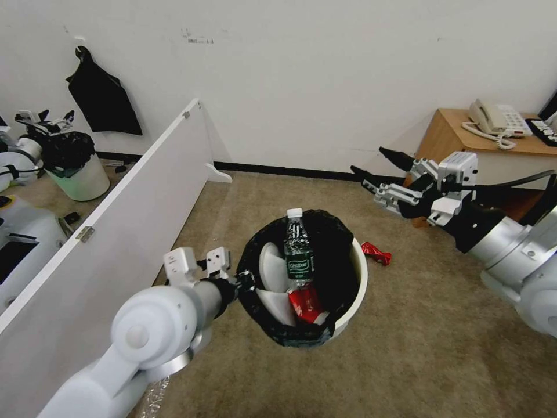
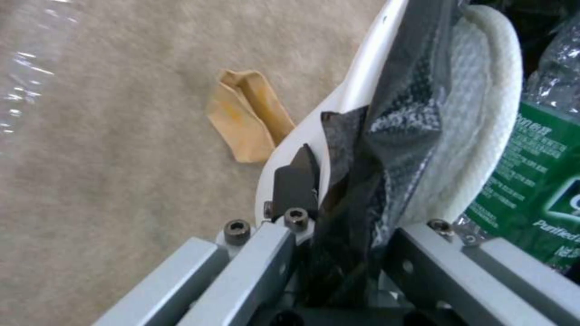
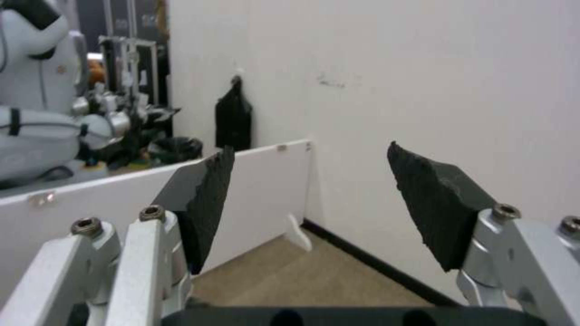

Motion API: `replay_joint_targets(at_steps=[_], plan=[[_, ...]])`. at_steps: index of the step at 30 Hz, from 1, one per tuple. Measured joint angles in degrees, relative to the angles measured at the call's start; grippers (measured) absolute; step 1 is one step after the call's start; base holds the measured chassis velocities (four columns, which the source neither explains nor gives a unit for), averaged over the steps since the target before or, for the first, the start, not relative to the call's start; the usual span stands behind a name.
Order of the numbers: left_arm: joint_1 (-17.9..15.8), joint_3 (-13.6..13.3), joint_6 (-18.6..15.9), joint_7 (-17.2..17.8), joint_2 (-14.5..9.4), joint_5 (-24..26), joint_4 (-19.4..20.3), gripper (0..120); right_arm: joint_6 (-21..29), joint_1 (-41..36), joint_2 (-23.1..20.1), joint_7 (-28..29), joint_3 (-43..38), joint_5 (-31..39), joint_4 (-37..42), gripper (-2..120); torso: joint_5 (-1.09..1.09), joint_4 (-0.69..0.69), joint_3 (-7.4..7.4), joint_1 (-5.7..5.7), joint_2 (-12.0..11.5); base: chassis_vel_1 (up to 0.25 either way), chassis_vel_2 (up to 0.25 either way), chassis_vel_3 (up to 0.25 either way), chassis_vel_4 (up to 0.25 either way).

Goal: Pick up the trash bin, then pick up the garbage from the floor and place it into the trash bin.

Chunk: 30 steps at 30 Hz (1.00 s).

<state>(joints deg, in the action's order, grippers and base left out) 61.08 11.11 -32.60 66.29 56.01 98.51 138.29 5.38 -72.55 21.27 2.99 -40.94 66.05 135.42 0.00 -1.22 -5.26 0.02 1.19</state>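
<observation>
The right gripper (image 3: 308, 203) is seen with its two black wedge-shaped pads (image 3: 208, 199) set wide apart, nothing between them, mounted on silver metal finger links with hex screws. Beyond the gap, a plain white painted wall (image 3: 423, 81) with a small dark scuff at about 12 o'clock is recorded. A black plastic bag (image 3: 233, 118) is hung on that wall at roughly 11 o'clock. A low white board partition (image 3: 266, 181) runs from 9 o'clock toward centre, ending at a small white foot. Tan carpet floor (image 3: 302, 276) and black skirting are noted at 6 o'clock. A second white-bodied robot (image 3: 36, 108) is seen at 10 o'clock, behind the partition.
</observation>
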Motion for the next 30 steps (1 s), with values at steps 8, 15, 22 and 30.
replay_joint_targets(at_steps=[8, 15, 22, 30], plan=[[7.82, 5.73, -0.14, -4.23, -0.71, -4.70, 1.96, 1, -0.09, 0.58, 1.89, 0.36, 0.44, -0.90, -2.05, 70, -0.01, 0.01, 0.00, 0.00, 0.00, 0.000, 0.000, 0.000, 0.000], [13.14, 6.49, -1.60, -10.25, 1.94, -12.35, 2.06, 1, -0.18, -2.85, 5.02, 0.95, 1.55, -5.33, -3.58, 70, -0.01, -0.01, 0.00, 0.00, 0.00, 0.000, 0.000, 0.000, 0.000], [14.64, 7.61, -2.17, -10.31, 5.53, -16.21, 1.36, 1, -0.20, -5.73, 8.99, 0.58, 2.24, -9.27, -4.69, 68, -0.01, -0.01, 0.00, 0.00, 0.00, 0.000, 0.000, 0.000, 0.000], [16.48, 9.81, -2.55, -11.24, 6.00, -18.05, 1.25, 1, -0.20, -8.40, 13.47, -0.51, 2.86, -12.85, -5.87, 68, -0.01, 0.00, 0.00, 0.00, 0.01, 0.000, 0.000, 0.000, 0.000]])
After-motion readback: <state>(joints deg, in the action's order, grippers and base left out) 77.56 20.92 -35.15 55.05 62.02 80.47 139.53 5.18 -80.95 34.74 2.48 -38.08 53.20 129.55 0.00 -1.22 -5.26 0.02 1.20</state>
